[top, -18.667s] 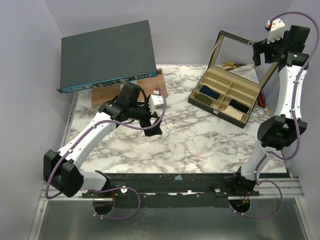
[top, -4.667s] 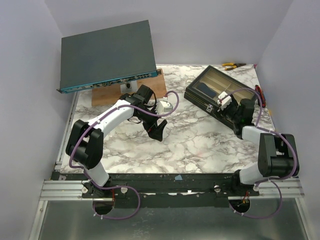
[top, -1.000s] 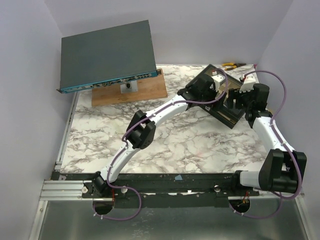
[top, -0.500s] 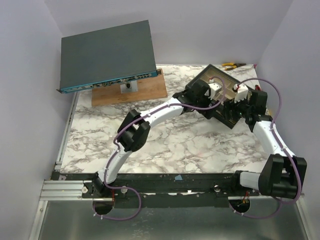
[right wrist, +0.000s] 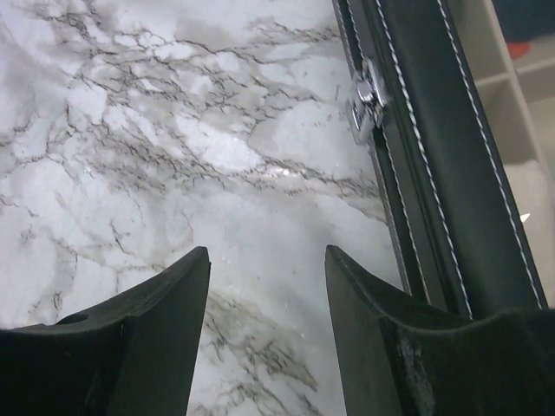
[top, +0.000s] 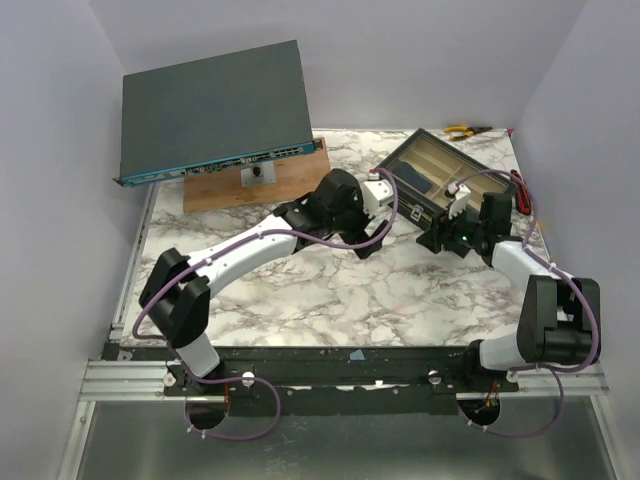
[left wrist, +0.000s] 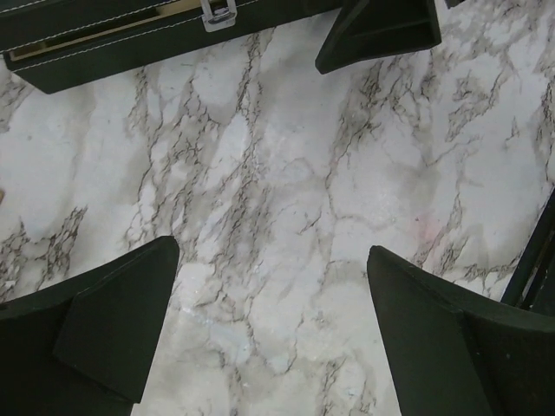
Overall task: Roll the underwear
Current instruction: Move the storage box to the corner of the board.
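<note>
Left fingers (left wrist: 113,321) spread wide, nothing between them, over marble counter (left wrist: 277,217) just short of the black box (right wrist: 442,173). Right fingers (right wrist: 147,321) set to a narrower gap, also empty, just beside the box front near its metal clasp (right wrist: 368,95). Box lid is down. Underwear: can't make it out in any view; only a dark blue piece (right wrist: 529,17) shows through the lid.
</note>
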Available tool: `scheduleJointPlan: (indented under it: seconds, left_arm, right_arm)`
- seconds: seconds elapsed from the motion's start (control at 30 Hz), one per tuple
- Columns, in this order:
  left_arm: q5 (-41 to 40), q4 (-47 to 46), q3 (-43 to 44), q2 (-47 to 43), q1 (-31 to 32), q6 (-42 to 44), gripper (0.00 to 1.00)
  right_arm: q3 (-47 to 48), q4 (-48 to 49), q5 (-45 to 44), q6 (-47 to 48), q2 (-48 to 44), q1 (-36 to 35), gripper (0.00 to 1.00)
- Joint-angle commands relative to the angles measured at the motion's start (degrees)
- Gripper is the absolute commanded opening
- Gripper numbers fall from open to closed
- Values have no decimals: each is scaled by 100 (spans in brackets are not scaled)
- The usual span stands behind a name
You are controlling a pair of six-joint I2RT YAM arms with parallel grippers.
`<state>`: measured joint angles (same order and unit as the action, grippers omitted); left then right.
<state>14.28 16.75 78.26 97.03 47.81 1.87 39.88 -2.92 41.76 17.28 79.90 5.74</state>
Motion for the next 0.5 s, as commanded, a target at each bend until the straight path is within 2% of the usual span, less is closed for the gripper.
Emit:
scheduleJointPlan:
  seconds: [0.0,0.13,0.27,0.47]
  left_arm:
    - [188,-48,-374,-515,-88,444,99]
    - [160,-32,-468,-659,-97,442,99]
    - [199,-37,-511,-694,-101,353,99]
    - [266,-110,-584,-693,-114,298,99]
  right_arm:
    - [-44,1373,63,-572,304,-278,58]
    - [30,1929,-415,-842,572,-418,58]
    - [184,2015,-849,-919,847,-477,58]
    - [-108,2563,-1259,-974,778,-574,58]
